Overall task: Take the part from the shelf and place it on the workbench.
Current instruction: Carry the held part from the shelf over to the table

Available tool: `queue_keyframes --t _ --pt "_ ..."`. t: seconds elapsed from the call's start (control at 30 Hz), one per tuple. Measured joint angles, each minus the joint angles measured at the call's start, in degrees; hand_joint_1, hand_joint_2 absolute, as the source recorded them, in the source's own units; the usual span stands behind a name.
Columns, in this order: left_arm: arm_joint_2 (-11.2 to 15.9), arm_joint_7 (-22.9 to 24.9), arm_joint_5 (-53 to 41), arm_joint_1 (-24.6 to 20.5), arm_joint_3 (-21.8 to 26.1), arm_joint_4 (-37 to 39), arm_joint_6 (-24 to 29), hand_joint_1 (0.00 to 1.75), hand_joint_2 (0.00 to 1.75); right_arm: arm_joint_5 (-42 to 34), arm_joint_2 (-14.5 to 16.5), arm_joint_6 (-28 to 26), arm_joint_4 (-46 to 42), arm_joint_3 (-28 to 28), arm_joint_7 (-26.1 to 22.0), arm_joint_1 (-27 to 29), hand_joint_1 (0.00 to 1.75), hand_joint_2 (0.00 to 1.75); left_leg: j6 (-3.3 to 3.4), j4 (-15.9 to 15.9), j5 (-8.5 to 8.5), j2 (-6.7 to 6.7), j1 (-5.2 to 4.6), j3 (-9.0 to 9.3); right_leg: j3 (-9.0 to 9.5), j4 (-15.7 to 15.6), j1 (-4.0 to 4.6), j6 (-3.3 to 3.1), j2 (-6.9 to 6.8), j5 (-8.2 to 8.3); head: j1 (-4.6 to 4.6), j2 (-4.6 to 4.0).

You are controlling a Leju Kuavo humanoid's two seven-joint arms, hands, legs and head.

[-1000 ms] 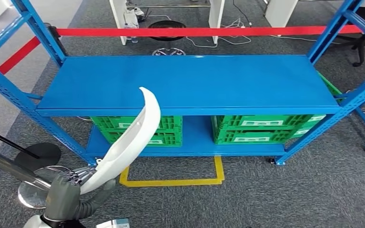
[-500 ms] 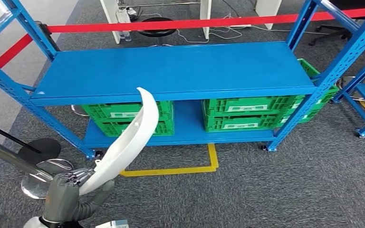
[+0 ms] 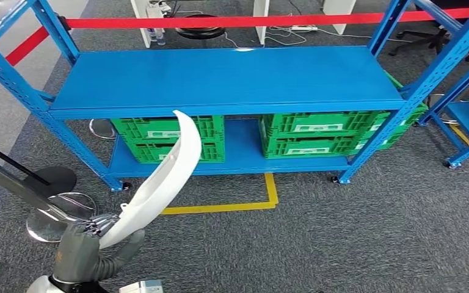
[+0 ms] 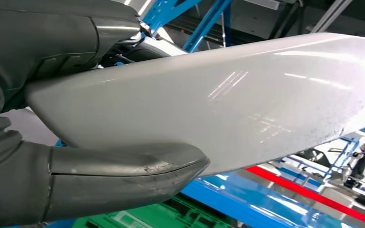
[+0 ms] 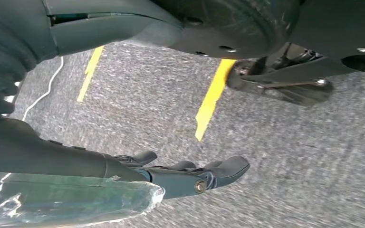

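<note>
We are holding the long white part [image 3: 165, 177] tight in our left hand [image 3: 82, 253] at seven o'clock — it is already off the blue shelf [image 3: 226, 76] at twelve o'clock. Our right hand [image 5: 190, 173] is hanging down with fingers apart, holding nothing — we are not seeing the workbench, so putting it down is left.

The upper deck of the blue metal shelf [image 3: 226, 76] is left bare, open from the front between the slanted blue uprights [image 3: 430, 85]. The lower level is blocked by two stacks of green slotted plastic crates [image 3: 168, 137], a narrow gap kept between them. The long curved white plastic part [image 3: 162, 183], gripped by the left hand [image 3: 82, 253], is raised across the left stack's front. Grey carpet [image 3: 372, 232] spreads open rightward.
</note>
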Motion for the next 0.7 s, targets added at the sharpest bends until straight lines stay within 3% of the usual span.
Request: queue_keyframes --t 0.03,0.1,0.17,0.2,0.27,0.3,0.37,0.43,0.47,0.5,0.53,0.57,0.63,0.7 --pt "0.01 0.00 0.01 -0.01 0.00 0.00 -0.01 1.69 1.75 0.01 0.00 0.00 0.00 0.00 0.01 0.00 0.00 1.75 -0.04 0.33 0.32 0.45 -0.01 -0.67 1.17 -0.57 -0.01 0.13 -0.11 1.36 0.00 0.00" --pt "0.01 0.00 0.03 -0.01 0.00 0.00 -0.02 1.69 1.75 0.01 0.00 0.00 0.00 0.00 0.02 -0.11 0.00 1.75 -0.41 1.08 0.92 1.20 -0.02 -2.01 5.85 -6.83 -0.03 0.30 -1.15 4.36 0.01 0.00" --pt "0.01 -0.01 0.11 0.03 0.01 0.00 -0.01 1.69 1.75 0.01 -0.01 0.02 -0.01 0.00 0.00 -0.40 0.00 1.75 -1.02 1.70 1.55 1.98 -0.16 -2.96 10.43 -14.01 0.24 0.01 -2.70 4.81 0.04 0.00" --pt "0.02 -0.02 0.18 0.01 0.01 0.00 -0.01 1.69 1.75 0.02 -0.02 0.04 -0.01 0.01 -0.02 -0.53 0.00 1.75 -1.33 1.87 1.94 2.43 -0.25 -3.18 11.29 -15.90 0.41 -0.35 -3.02 4.49 0.06 0.00" --pt "0.05 -0.06 0.38 -0.03 0.01 0.00 -0.01 1.69 1.75 0.05 -0.02 0.08 0.01 0.02 -0.04 -0.52 0.00 1.75 -1.88 1.94 2.59 3.24 -0.22 -3.41 10.63 -16.49 0.52 -1.47 -2.36 5.00 0.01 0.00" --pt "0.09 -0.08 0.46 -0.05 0.00 0.00 -0.01 1.69 1.75 0.09 -0.01 0.10 0.01 0.02 -0.03 -0.48 0.00 1.75 -2.23 2.23 2.01 2.93 -0.11 -3.60 10.02 -16.49 0.47 -2.00 -2.01 5.52 0.01 0.00" --pt "0.16 -0.11 0.57 -0.01 -0.01 0.00 -0.02 1.69 1.75 0.15 0.02 0.10 0.01 0.02 0.02 -0.44 0.00 1.75 -2.93 5.09 -2.32 1.21 0.13 -4.34 8.85 -16.56 0.35 -3.10 -1.44 6.86 -0.10 0.00" --pt "0.23 -0.15 0.65 0.01 -0.01 0.01 -0.02 1.69 1.75 0.22 0.02 0.09 0.00 0.03 0.03 -0.52 0.00 1.75 -3.28 11.50 -8.46 -0.33 0.28 -5.30 7.37 -16.41 0.48 -3.62 -0.69 8.36 -0.20 0.00" --pt "0.27 -0.15 0.69 -0.01 0.00 0.02 -0.04 1.69 1.75 0.24 0.02 0.09 0.00 0.03 0.03 -0.54 0.00 1.75 -3.27 14.66 -10.05 -0.58 0.30 -5.51 6.47 -16.27 0.59 -3.68 -0.24 9.11 -0.21 0.00" --pt "0.29 -0.15 0.74 -0.02 0.00 0.02 -0.05 1.69 1.75 0.27 0.02 0.09 0.00 0.04 0.03 -0.53 0.00 1.75 -3.16 16.69 -10.23 -0.70 0.29 -5.22 5.39 -16.07 0.70 -3.68 0.23 9.86 -0.21 0.00" --pt "0.29 -0.15 0.76 -0.04 0.00 0.02 -0.07 1.69 1.75 0.29 0.02 0.09 0.00 0.04 0.03 -0.52 0.00 1.75 -2.92 17.00 -9.12 -0.82 0.27 -4.19 4.26 -15.84 0.82 -3.63 0.73 10.55 -0.21 0.00" --pt "0.29 -0.15 0.76 -0.05 0.00 0.02 -0.08 1.69 1.75 0.31 0.02 0.09 0.00 0.04 0.04 -0.52 0.00 1.75 -2.53 15.38 -7.39 -1.14 0.23 -2.34 3.16 -15.64 0.93 -3.59 1.27 11.28 -0.21 0.00" --pt "0.30 -0.15 0.76 -0.08 0.01 0.01 -0.08 1.69 1.75 0.33 0.11 0.09 0.00 0.05 0.04 -0.62 0.00 1.75 -1.36 7.78 -5.37 -3.20 -0.04 3.57 1.38 -15.38 1.17 -3.45 2.43 12.78 -0.20 0.00" --pt "0.31 -0.16 0.75 -0.17 0.02 0.01 -0.09 1.69 1.75 0.33 0.26 0.07 0.00 0.06 0.02 -0.71 0.00 1.75 -0.64 0.36 -5.99 -5.06 -0.31 8.31 0.30 -15.54 1.23 -3.08 3.55 14.52 -0.14 0.00"
